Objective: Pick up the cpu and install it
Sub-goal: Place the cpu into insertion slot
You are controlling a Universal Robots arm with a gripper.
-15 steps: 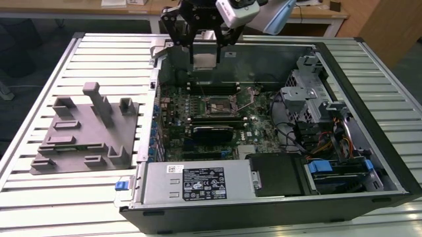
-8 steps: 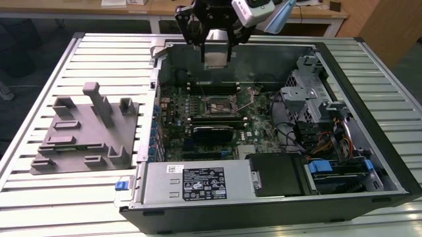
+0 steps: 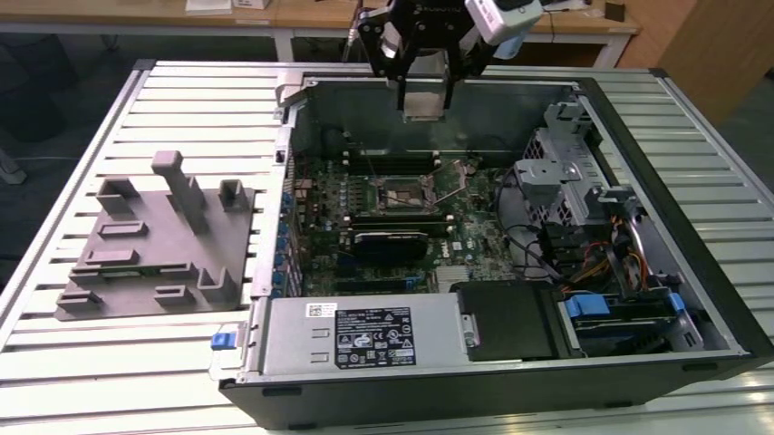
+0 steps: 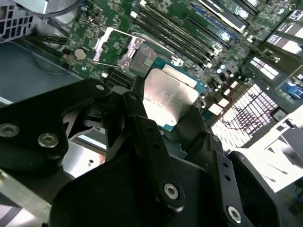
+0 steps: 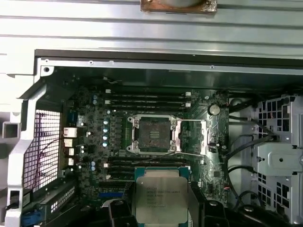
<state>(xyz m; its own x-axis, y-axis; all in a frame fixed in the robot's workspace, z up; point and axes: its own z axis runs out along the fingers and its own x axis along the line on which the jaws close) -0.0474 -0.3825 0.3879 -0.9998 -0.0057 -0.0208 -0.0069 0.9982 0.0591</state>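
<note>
Slatted pale metal worktop (image 3: 85,362) carries an open desktop computer case (image 3: 677,272) lying on its side. Nearest in the exterior view sits the case's power supply (image 3: 362,333) with its labelled top, and a black drive bay (image 3: 514,319) sits just to the exterior view's right of it. On the exterior view's left, beside the case, a grey plastic fixture (image 3: 158,245) with upright posts rests on the slats. Farther in lies the green motherboard (image 3: 472,237). Its dark cpu socket (image 3: 401,193) is uncovered, with the load plate (image 5: 191,137) swung aside.

Farther still, the claw (image 3: 426,101) hangs over the case's far side, clamped on the cpu (image 3: 426,95). In the second wrist view its fingers (image 4: 142,125) press opposite edges of the chip, whose silver top faces the camera, well apart from the socket. Wooden tables (image 3: 242,16) stand behind.
</note>
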